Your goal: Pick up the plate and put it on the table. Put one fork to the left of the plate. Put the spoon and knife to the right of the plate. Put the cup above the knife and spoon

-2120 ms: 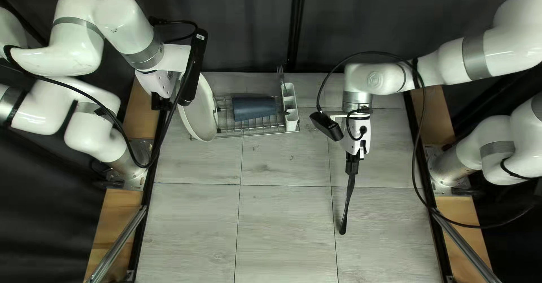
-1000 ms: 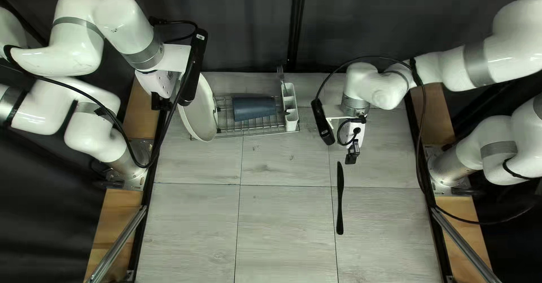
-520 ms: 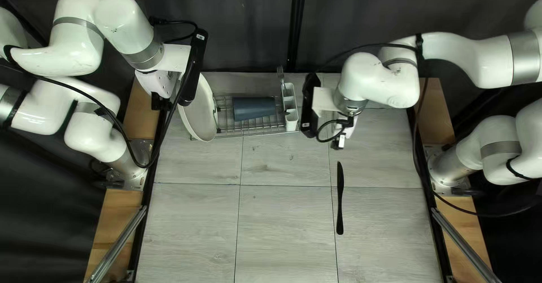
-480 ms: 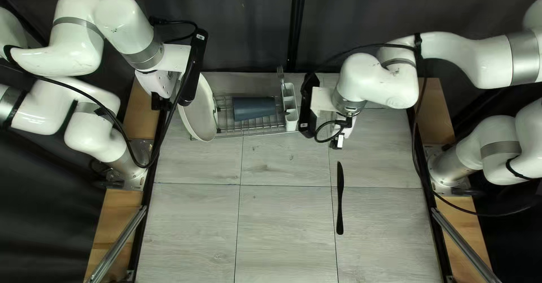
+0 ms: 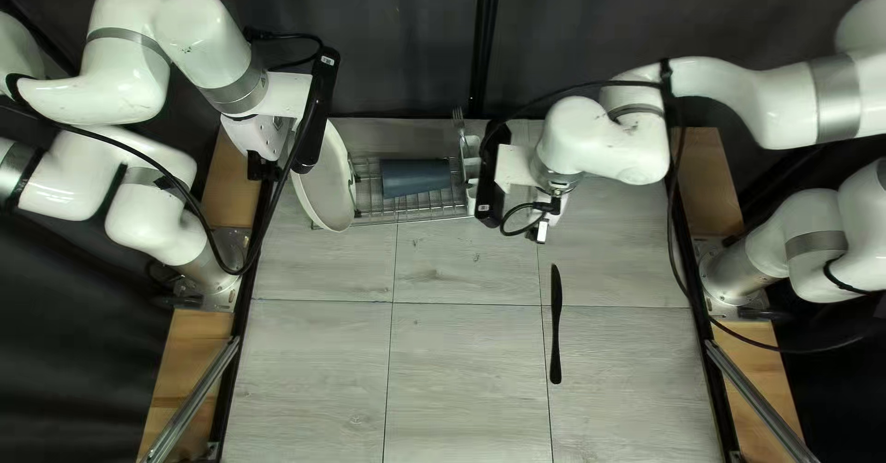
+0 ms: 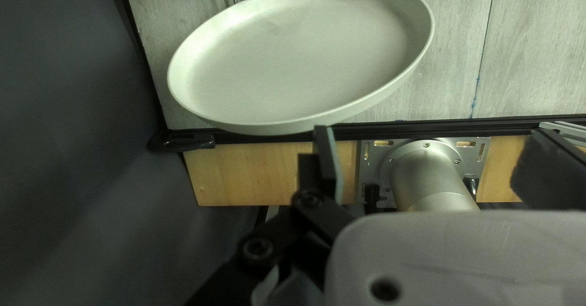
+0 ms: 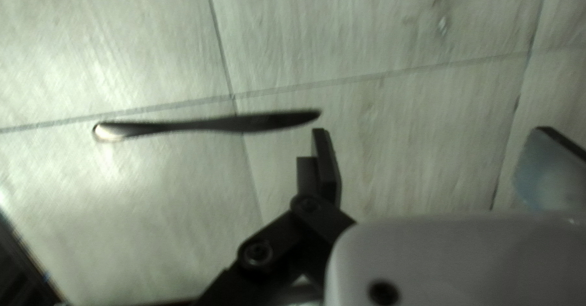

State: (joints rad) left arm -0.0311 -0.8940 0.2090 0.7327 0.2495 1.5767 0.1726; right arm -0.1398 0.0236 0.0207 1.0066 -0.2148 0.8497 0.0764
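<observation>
My left gripper [image 5: 262, 166] is at the plate's [image 5: 319, 186] outer side, by the table's left edge; the plate stands tilted at the rack's left end. In the left wrist view, the gripper [image 6: 434, 153] is open and empty, with the plate [image 6: 305, 56] ahead of one finger; I cannot tell if they touch. The right gripper [image 5: 537, 234] is over the table, beyond the dark knife [image 5: 556, 324], which lies flat. The right gripper [image 7: 436, 153] is open and empty, the knife [image 7: 262, 123] outside its fingers. A blue cup [image 5: 415, 177] lies on the rack; a fork [image 5: 459, 120] stands in the holder.
The wire rack [image 5: 406, 210] stands at the far side of the table. At its right end, my right arm's wrist camera [image 5: 493, 177] partly covers the white cutlery holder [image 5: 471, 149]. A black cable loops from the right arm along the table's right edge.
The knife has been let go onto the table. My right gripper has drawn back from it toward the far edge and shifted left, nearer the holder. The left arm has stayed still.
</observation>
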